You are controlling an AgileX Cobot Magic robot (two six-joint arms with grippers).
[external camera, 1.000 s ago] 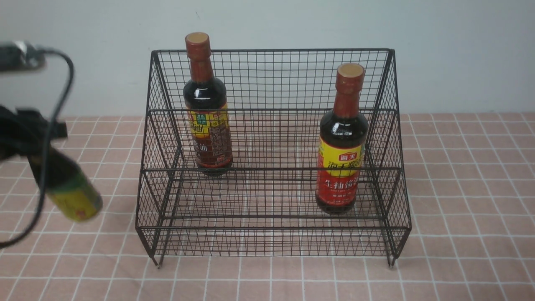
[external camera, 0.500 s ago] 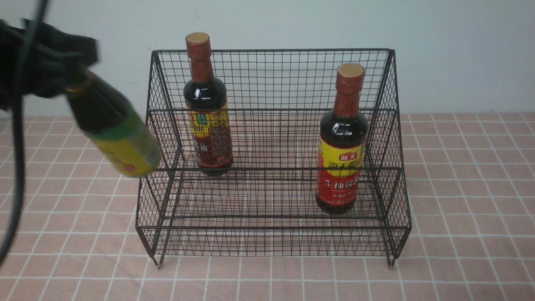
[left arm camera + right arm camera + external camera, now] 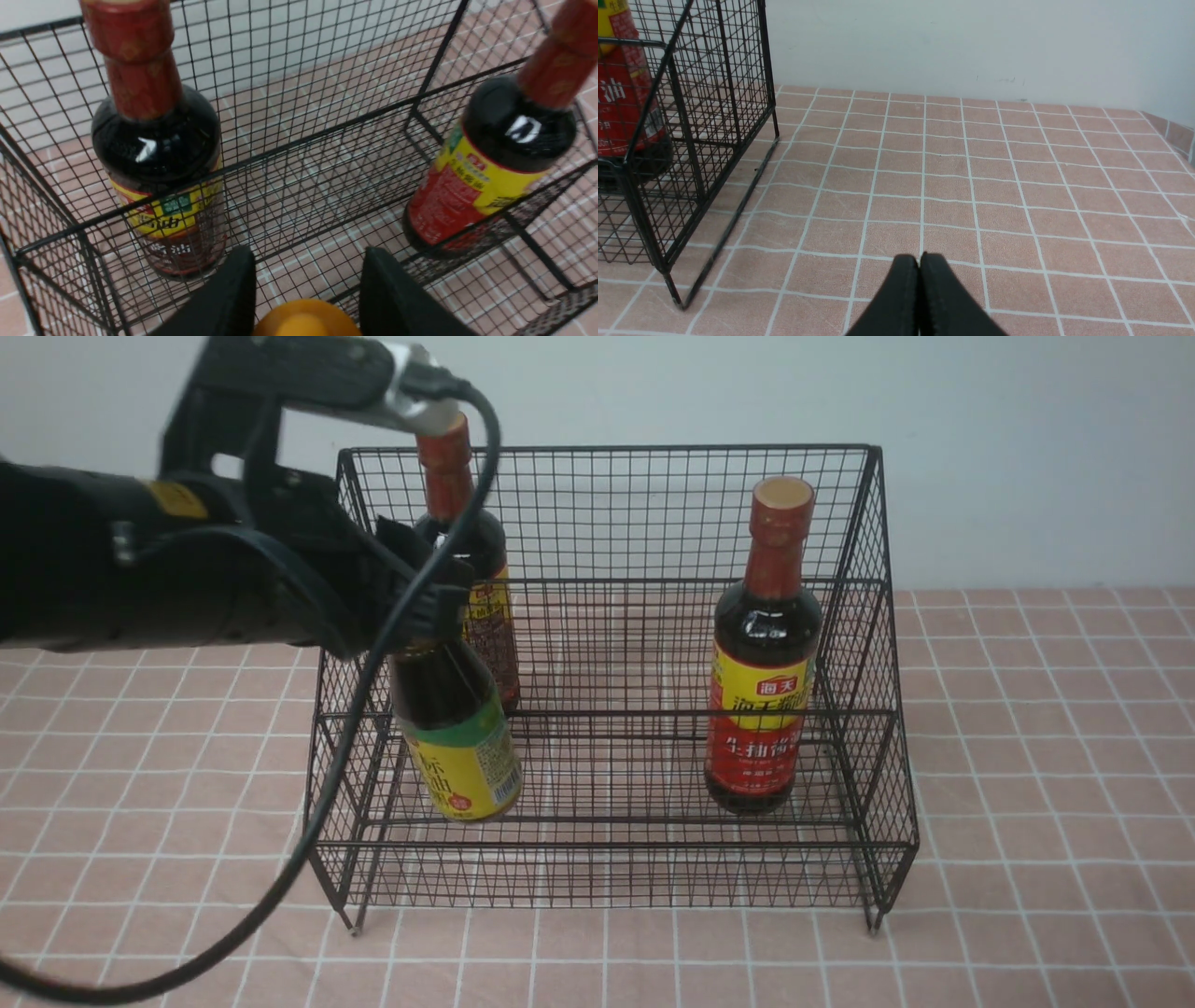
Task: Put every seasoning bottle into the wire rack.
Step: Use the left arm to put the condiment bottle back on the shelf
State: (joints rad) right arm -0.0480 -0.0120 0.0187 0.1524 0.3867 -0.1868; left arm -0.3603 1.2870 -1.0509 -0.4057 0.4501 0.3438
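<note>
- My left gripper [image 3: 431,616] is clamped on the neck of the short green-yellow label bottle [image 3: 457,737], just under its orange nozzle cap [image 3: 306,319]. On the left wrist cam the cap sits right between the two black fingers [image 3: 224,298].
- That bottle hangs inside the left end of the wire rack [image 3: 611,681], over the lowest shelf and tilted a bit. Can't tell from the front cam if its base is actually touching the wire.
- The brown-yellow label bottle [image 3: 467,569] stands upright on the upper shelf at the left, right behind the one I'm holding. My arm and its cable [image 3: 373,681] cover part of it from the front.
- The red-yellow label bottle [image 3: 764,653] stands upright on the rack's right side, a tier lower, well apart from the other two.
- My right gripper [image 3: 919,298] has its fingers pressed fully together with nothing in them. It's hovering low over the pink tiled table [image 3: 971,186], off to the right of the rack and pointing toward the back wall [image 3: 971,46]. It isn't visible on the front cam.
- On the right wrist cam I only catch the rack's right end panel and a slice of the red label behind the wire.
</note>
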